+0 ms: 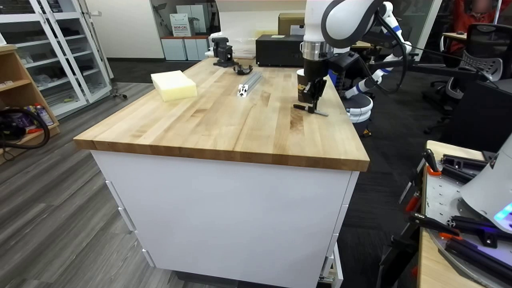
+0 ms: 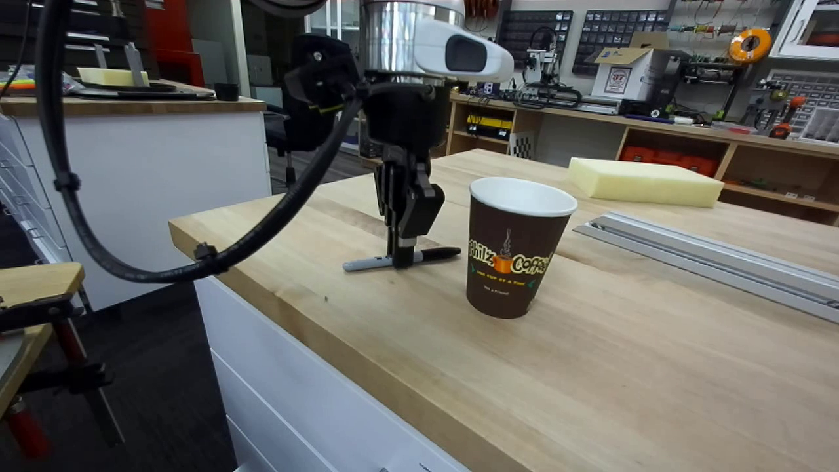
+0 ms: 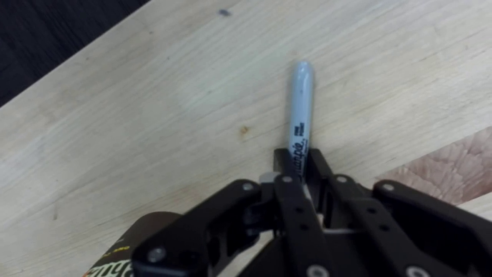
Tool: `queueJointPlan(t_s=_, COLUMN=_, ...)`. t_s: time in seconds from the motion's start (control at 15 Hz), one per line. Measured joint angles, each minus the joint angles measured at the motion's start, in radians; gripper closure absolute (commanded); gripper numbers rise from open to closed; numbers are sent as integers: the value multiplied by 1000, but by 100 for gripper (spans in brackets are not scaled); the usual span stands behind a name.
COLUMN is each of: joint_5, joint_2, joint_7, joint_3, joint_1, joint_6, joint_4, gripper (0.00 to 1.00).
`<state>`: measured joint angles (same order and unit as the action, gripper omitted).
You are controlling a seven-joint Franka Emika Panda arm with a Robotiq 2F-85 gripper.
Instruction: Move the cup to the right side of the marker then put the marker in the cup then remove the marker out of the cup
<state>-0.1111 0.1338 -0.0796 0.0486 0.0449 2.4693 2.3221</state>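
Observation:
The cup is a dark brown paper coffee cup with a tan logo and white rim. It stands upright on the wooden table in both exterior views (image 1: pixel 301 90) (image 2: pixel 514 262), beside my gripper. In the wrist view only part of the cup (image 3: pixel 127 246) shows at the lower left. The marker, grey with a black cap, lies flat on the table in both exterior views (image 1: pixel 321 113) (image 2: pixel 368 263) and the wrist view (image 3: pixel 301 100). My gripper (image 2: pixel 402 257) points straight down, its fingertips (image 3: pixel 299 157) shut around the marker's middle at table height. The fingers hide the middle.
A silver aluminium profile (image 1: pixel 250 83) and a pale yellow foam block (image 1: pixel 174 85) lie on the table (image 1: pixel 224 120). A black vise (image 1: pixel 223 52) and a black box (image 1: pixel 280 51) stand at the far end. The table edge (image 2: pixel 314 328) is close to the marker and cup.

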Motion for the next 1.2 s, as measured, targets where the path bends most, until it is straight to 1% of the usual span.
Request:
queueJointPlan(t_s=0.27, joint_5=26, joint_2=-9, joint_7=32, joint_3=-2, joint_1=-2, joint_6=-63, joint_4=-15, gripper=97)
queueJointPlan(t_s=0.67, joint_5=34, joint_2=-92, joint_7=75, joint_3=-16, joint_1=-17, joint_6=-266, joint_4=-52, gripper=97)
queueJointPlan(t_s=0.87, joint_5=33, joint_2=-138, joint_7=79, joint_3=-24, joint_1=-26, joint_6=-345, joint_4=-75, gripper=97)
queueJointPlan(t_s=1.0, joint_5=27, joint_2=-159, joint_7=79, joint_3=-25, joint_1=-30, joint_6=-366, joint_4=-87, gripper=97)
queueJointPlan(t_s=1.2, joint_5=26, joint_2=-169, joint_7=79, joint_3=-26, joint_1=-30, joint_6=-365, joint_4=-99, gripper=97)
